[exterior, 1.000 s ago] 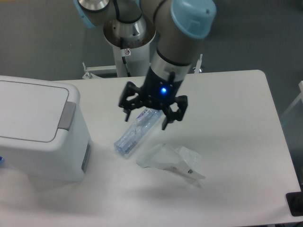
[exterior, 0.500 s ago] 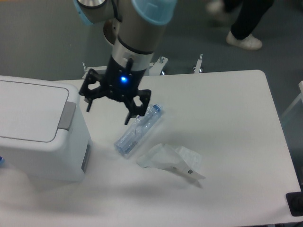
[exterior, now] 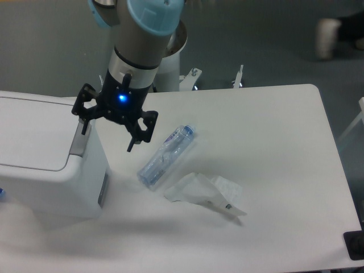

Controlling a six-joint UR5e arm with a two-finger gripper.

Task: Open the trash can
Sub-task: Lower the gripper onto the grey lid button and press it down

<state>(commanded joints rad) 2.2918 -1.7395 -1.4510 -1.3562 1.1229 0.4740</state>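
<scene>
The trash can (exterior: 45,170) sat at the worktop's (exterior: 273,136) left edge, its lid down and the grey push tab (exterior: 79,139) on its right side. Over that tab hung the hand (exterior: 108,132), fingers spread apart and holding nothing. Just right lay a clear bottle (exterior: 165,158), with crumpled plastic wrap (exterior: 207,193) beside it.

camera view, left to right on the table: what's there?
trash can → gripper, open, at the can's right edge → plastic bottle → crumpled clear wrapper
</scene>
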